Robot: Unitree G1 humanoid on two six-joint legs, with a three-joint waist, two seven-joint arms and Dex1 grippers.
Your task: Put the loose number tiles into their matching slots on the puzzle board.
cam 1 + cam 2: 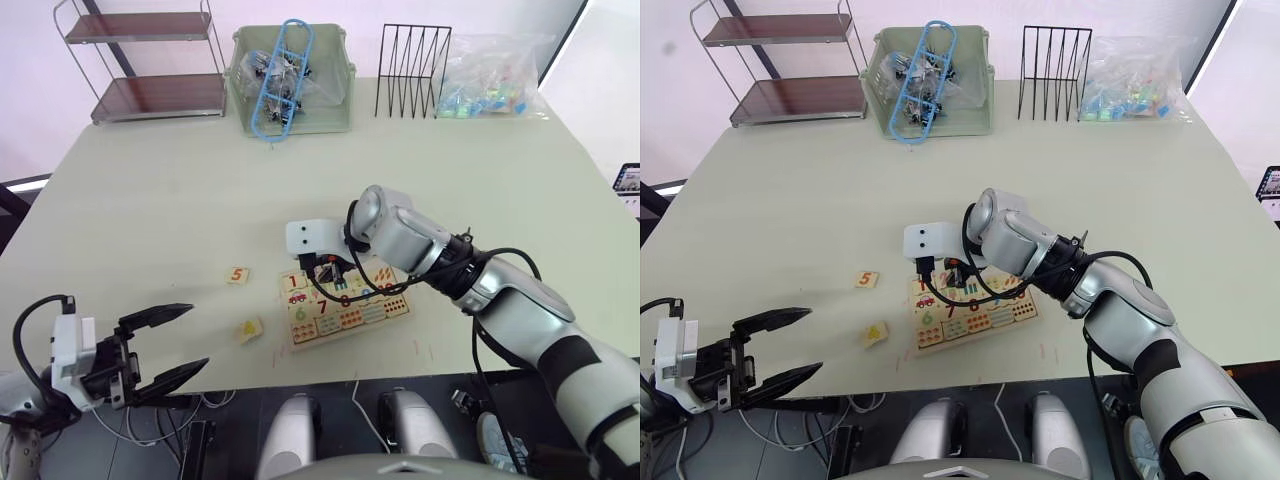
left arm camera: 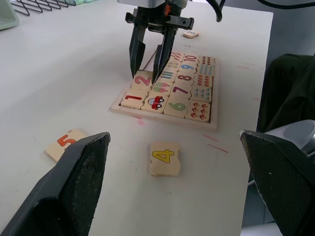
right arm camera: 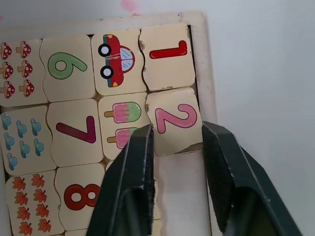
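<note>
On the puzzle board [image 2: 129, 107], a red 1 tile [image 3: 167, 58] sits in the corner slot, and a pink 2 tile [image 3: 173, 122] lies just beside it. Green 6 [image 3: 67, 68], purple 7 [image 3: 75, 132], red 8 [image 3: 81, 196] read in the third row. An orange 5 tile [image 2: 65, 143] lies loose on the surface at about twelve o'clock of the yellow 4 tile [image 2: 165, 158]; further numerals 9 and 10 show along the board.
</note>
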